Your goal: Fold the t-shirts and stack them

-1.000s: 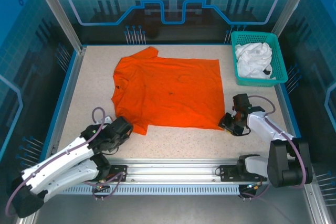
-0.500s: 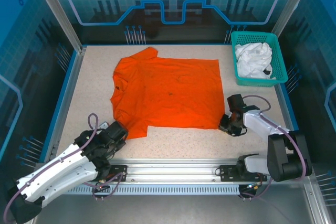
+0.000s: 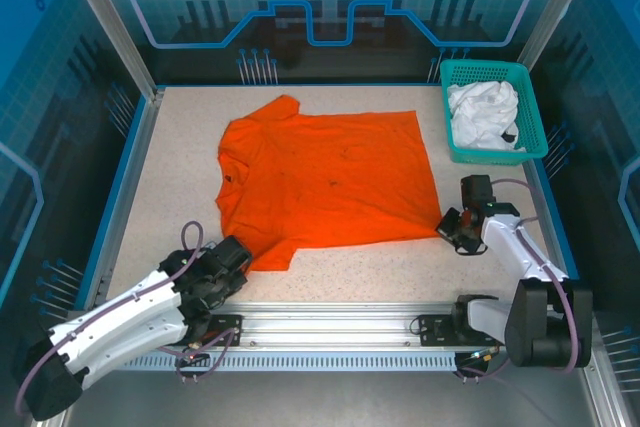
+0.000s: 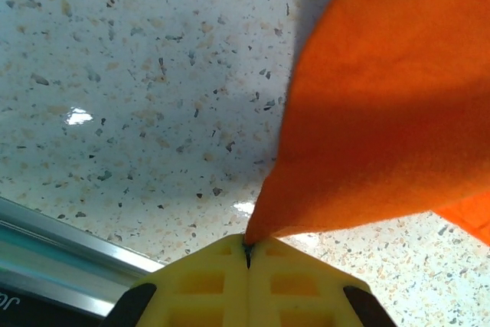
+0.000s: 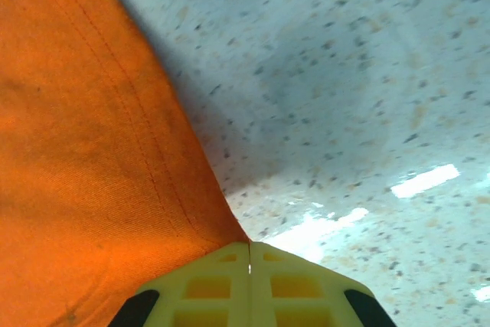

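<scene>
Right gripper [image 3: 452, 231] had just closed on the near hem corner of the orange t-shirt [image 3: 325, 177]; left gripper [image 3: 232, 259] was clamped on its near sleeve. Both near corners were held, so the first fold looked ready. The shirt lay mid-table. Versus one second earlier, the hem corner sat further right and the near edge was stretched.

- Pretty sure this is a robot lab cell, not anyone's home.
- Blue see-through panels [image 3: 330, 7] with gear and circuit art wall it in, held by metal posts [image 3: 105, 22].
- Left arm [image 3: 110, 322] and right arm [image 3: 520, 257] are bolted to an aluminium rail [image 3: 330, 325].
- Speckled tabletop [image 3: 180, 147], and a loose cable [image 3: 186, 235] on the left arm.
</scene>
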